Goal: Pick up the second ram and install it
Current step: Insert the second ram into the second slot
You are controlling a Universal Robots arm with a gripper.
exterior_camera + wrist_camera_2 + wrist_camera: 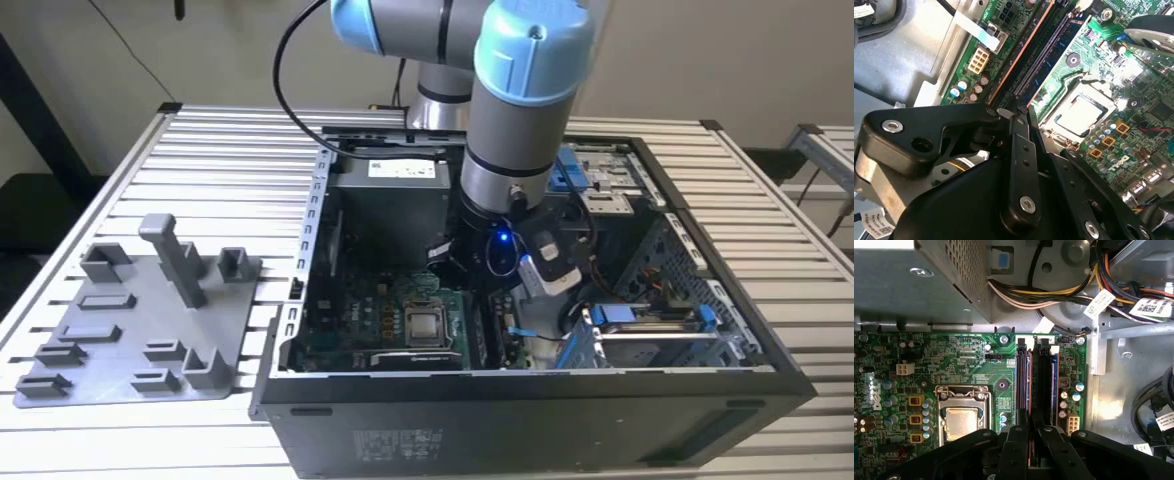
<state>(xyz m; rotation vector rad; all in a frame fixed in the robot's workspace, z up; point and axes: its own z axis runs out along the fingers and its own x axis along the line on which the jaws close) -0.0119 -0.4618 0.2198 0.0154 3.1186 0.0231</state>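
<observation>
In both wrist views the second ram shows edge-on as a thin brownish strip [1029, 390] [1020, 50]. It stands along the long black memory slots [1043, 385] of the green motherboard [969, 360]. My gripper [1032, 429] [1021, 107] sits directly over the near end of that strip. Its black fingers [1015, 445] are drawn close together with the strip running in between them. In the exterior view the gripper [491, 295] is low inside the open computer case [534, 420], beside the processor socket [427, 325].
The processor socket [961, 422] lies close beside the slots. A metal power supply box [914, 280] and cable bundles [1054, 292] crowd one end. A drive cage [654, 330] stands at the exterior view's right. A grey pegged tray [134, 330] lies outside the case on the slatted table.
</observation>
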